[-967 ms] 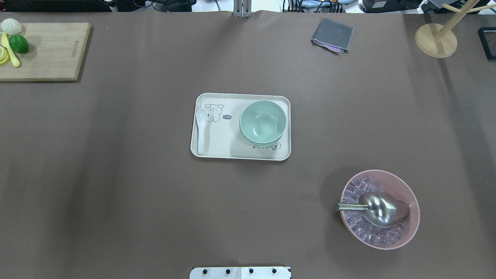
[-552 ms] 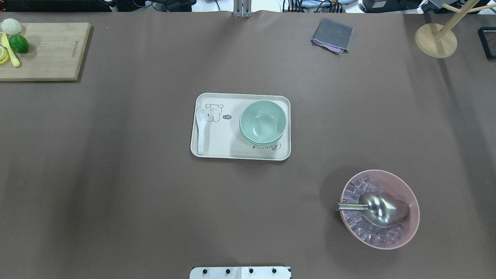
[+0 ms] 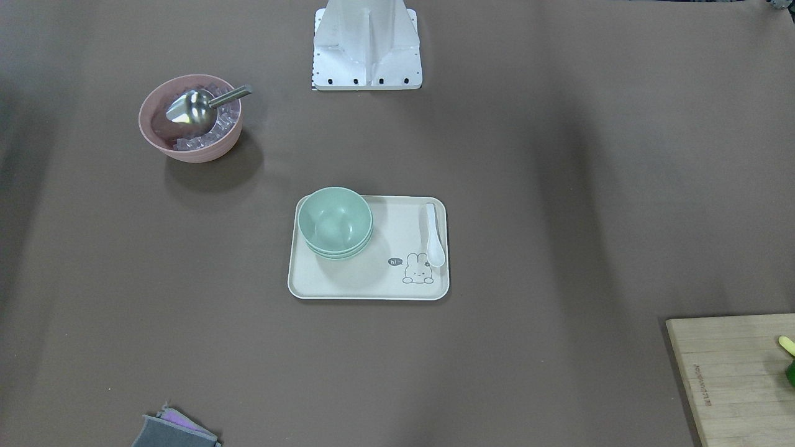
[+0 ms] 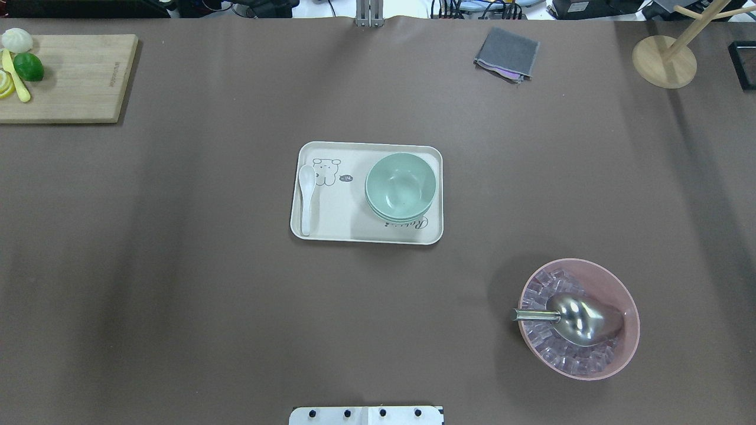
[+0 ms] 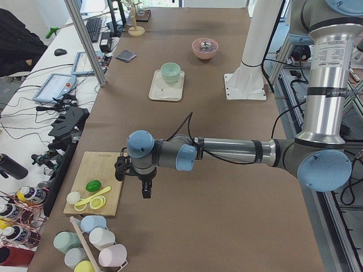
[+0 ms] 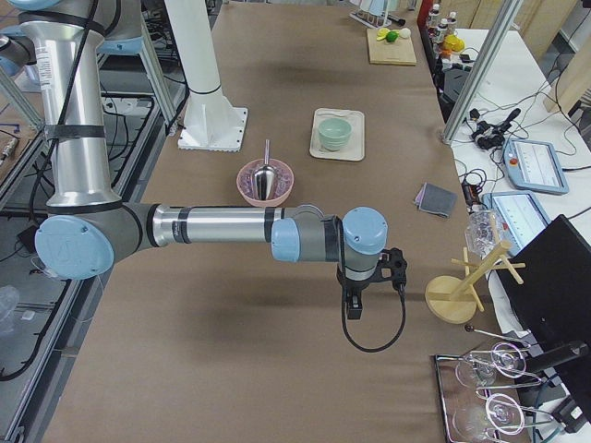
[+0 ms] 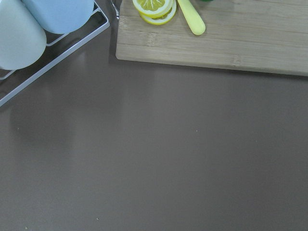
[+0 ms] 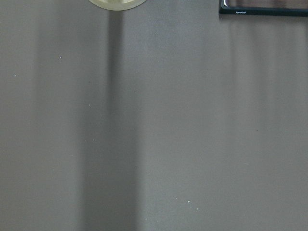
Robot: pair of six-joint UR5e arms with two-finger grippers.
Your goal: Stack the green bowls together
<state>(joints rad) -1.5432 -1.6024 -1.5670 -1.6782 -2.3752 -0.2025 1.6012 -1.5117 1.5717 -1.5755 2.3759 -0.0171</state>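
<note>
The green bowls (image 4: 400, 184) sit nested in one stack on the right part of a cream tray (image 4: 331, 227) at the table's middle; the stack also shows in the front view (image 3: 335, 220). A white spoon (image 4: 306, 198) lies on the tray's left side. My left gripper (image 5: 146, 190) hangs far from the tray, beside the cutting board, and shows only in the exterior left view. My right gripper (image 6: 354, 309) hangs near the wooden stand, and shows only in the exterior right view. I cannot tell whether either is open or shut.
A pink bowl (image 4: 579, 319) with ice cubes and a metal scoop stands front right. A cutting board (image 4: 71, 77) with lime and lemon lies far left. A grey cloth (image 4: 507, 54) and a wooden stand (image 4: 664, 59) are at the back right.
</note>
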